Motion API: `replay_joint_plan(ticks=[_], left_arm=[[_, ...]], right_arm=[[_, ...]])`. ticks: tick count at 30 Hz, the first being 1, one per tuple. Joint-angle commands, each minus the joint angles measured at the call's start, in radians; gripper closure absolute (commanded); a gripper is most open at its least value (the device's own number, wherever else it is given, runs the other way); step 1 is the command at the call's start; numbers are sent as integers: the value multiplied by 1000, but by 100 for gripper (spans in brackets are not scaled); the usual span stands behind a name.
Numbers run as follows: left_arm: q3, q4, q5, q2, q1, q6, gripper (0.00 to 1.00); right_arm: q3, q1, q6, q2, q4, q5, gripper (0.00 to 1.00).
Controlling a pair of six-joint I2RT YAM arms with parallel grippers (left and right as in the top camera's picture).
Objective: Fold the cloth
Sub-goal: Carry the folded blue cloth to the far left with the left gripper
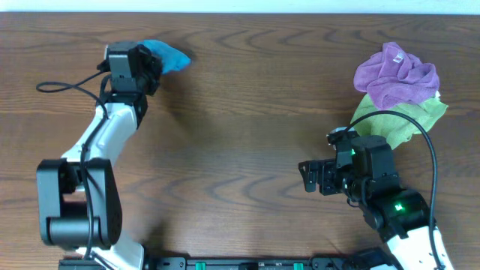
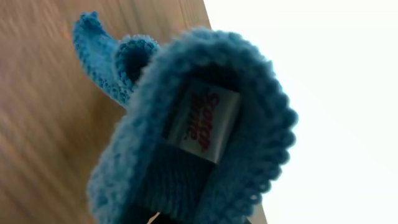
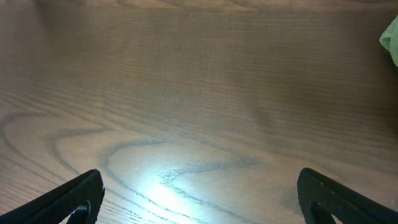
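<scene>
The sky-blue cloth (image 1: 166,55) is held up above the table near its far edge, left of centre, in my left gripper (image 1: 142,64). In the left wrist view the cloth (image 2: 186,124) fills the frame, curled around a white label, and it covers my fingers, which are closed on its lower part. My right gripper (image 1: 309,178) is open and empty over bare wood at the front right; its two dark fingertips (image 3: 199,205) show wide apart in the right wrist view.
A purple cloth (image 1: 394,73) lies crumpled on a light green cloth (image 1: 405,118) at the far right; a corner of the green one shows in the right wrist view (image 3: 392,40). The table's far edge (image 1: 225,12) runs just behind the blue cloth.
</scene>
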Motion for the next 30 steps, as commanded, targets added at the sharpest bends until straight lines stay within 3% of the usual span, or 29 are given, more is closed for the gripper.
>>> replay_joint_plan(ticks=[1,15,24,26,28,30], left_arm=[[59,30,-74,86,20,-8,94],[195,69,-287,257,32,3,94],[195,47,-301,306,33,4,94],[195,37,-301,306,33,5,89],[195,37,-301,306,33,16,76],[195,37,-297,305,33,61,54]], right_arm=[[-1,-7,11,-2,-1,-4,1],[-1,-7,11,-2,-1,-5,1],[-1,-7,11,-2,-1,-4,1],[-1,-7,11,-2,-1,-5,1],[-1,-7,11,-2,-1,-4,1],[-1,-7,11,-2,-1,-4,1]])
